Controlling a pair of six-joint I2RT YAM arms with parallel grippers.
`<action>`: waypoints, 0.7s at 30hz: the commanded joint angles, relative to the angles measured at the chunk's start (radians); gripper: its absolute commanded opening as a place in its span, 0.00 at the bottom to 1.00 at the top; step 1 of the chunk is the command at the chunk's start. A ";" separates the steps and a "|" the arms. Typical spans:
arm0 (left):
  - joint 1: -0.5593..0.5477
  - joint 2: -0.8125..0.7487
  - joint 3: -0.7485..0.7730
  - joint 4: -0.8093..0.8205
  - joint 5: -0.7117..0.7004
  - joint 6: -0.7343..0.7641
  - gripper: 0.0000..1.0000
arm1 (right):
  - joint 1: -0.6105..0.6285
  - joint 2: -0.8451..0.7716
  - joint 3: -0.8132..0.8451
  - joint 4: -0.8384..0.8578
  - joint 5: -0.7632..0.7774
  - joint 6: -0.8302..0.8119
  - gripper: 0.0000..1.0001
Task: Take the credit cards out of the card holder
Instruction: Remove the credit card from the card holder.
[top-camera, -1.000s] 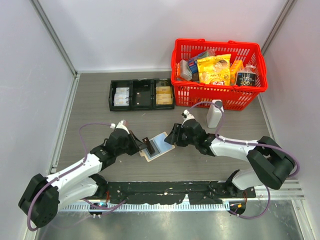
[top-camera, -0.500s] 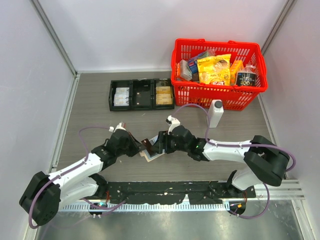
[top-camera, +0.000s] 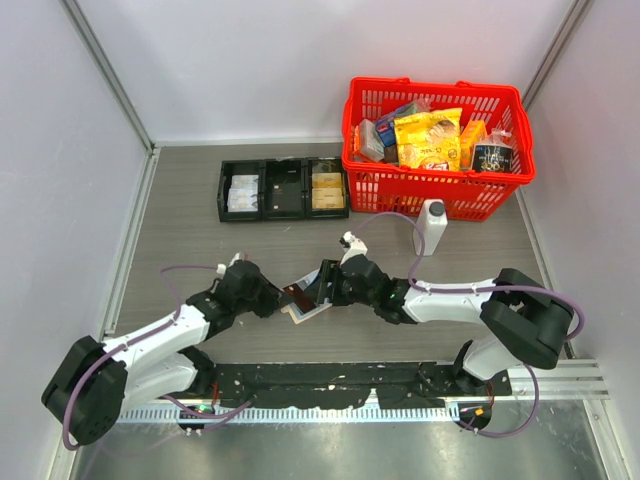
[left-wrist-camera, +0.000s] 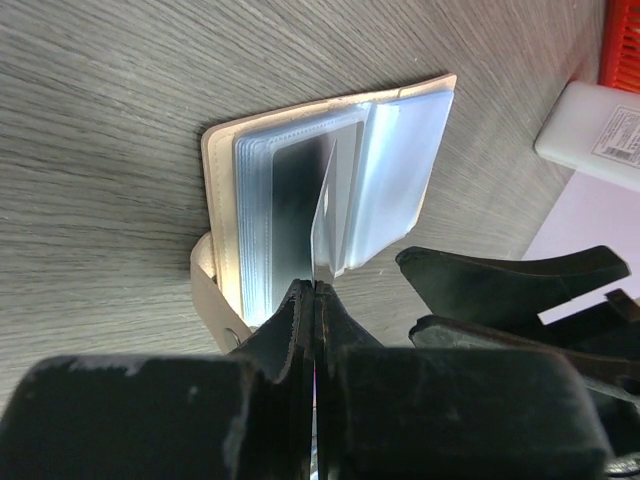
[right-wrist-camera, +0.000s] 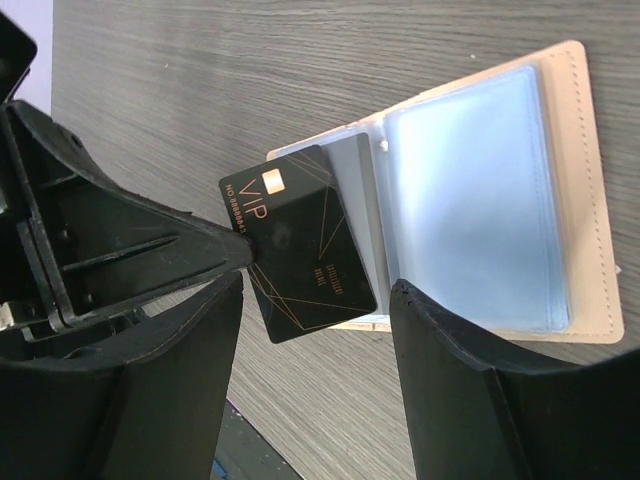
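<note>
Left fingers (left-wrist-camera: 288, 325) pinched shut on one edge of the dark card (right-wrist-camera: 310, 245), mid-frame in the right wrist view, its far side over the open card holder (right-wrist-camera: 590, 180) lying on the bench (right-wrist-camera: 300, 60). Right fingers (right-wrist-camera: 440, 380) gape wide either side. Thin, stiff, slick plastic, likely, so grip across the flat faces near an edge.

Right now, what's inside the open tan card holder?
Tan leather folding card holder: pale blue clear plastic sleeves, the exposed one apparently empty. A dark VIP card, pinched by the left fingers, covers part of the other pages. Sleeves underneath are hidden.
</note>
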 joint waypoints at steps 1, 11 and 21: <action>-0.002 -0.029 -0.021 0.064 0.007 -0.088 0.00 | -0.001 -0.005 -0.024 0.058 0.051 0.133 0.65; -0.002 -0.021 -0.029 0.092 0.015 -0.126 0.00 | -0.018 -0.005 -0.078 0.122 0.010 0.295 0.61; -0.002 0.003 -0.017 0.070 0.021 -0.117 0.00 | 0.076 -0.024 0.086 -0.103 0.123 -0.120 0.57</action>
